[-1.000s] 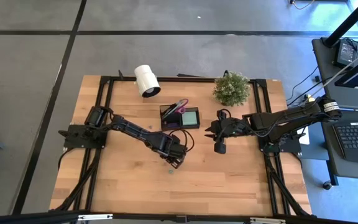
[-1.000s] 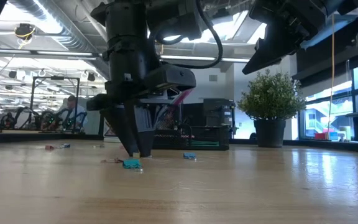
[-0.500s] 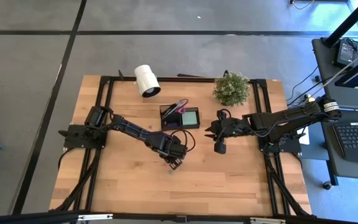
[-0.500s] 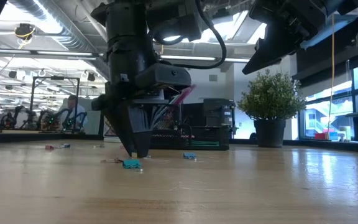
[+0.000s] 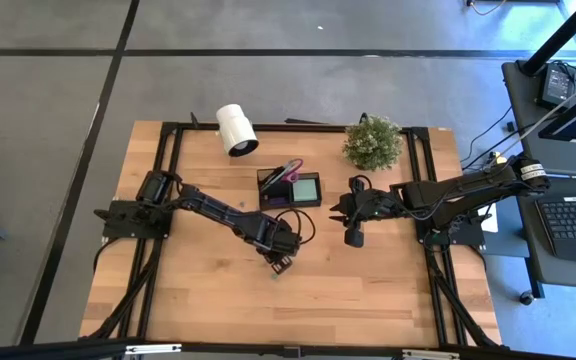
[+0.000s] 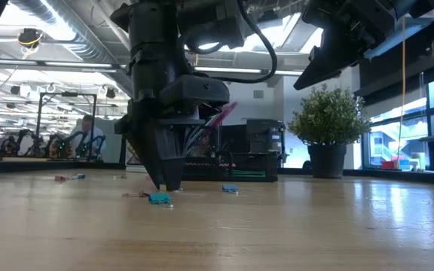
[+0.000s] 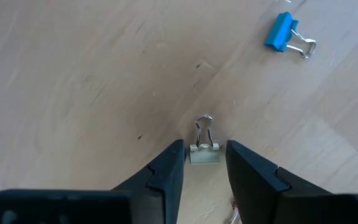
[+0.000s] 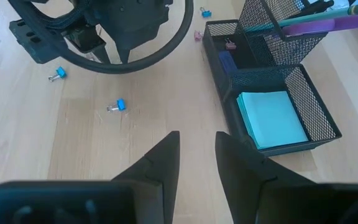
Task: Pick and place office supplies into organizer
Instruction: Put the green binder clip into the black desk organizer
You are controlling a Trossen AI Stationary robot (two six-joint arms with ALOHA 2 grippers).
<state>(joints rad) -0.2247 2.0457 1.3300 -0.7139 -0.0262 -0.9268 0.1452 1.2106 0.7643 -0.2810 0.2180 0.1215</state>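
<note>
My left pincer (image 7: 202, 168) is down at the table (image 5: 368, 290), in front of the organizer (image 5: 290, 187), its fingers (image 7: 166, 171) spread with a small pale binder clip (image 7: 204, 149) lying between the tips. The gaps on either side of the clip are slim, and I cannot tell whether the fingers touch it. The clip lies flat, its long axis running straight out from between my fingers: the body sits at the tips and the wire handles point away from me. A blue binder clip (image 7: 281, 32) lies well apart from it, at a slant, its wire handles pointing away from the pale clip.

The organizer sits near the middle of the table, with a mint-green sticky pad (image 8: 271, 118) flat in its lower compartment and scissors (image 8: 319, 25) leaning out of the taller section. My right pincer (image 8: 196, 149) hovers beside the organizer, on the plant's (image 5: 372, 142) side, fingers slightly apart and holding nothing.
</note>
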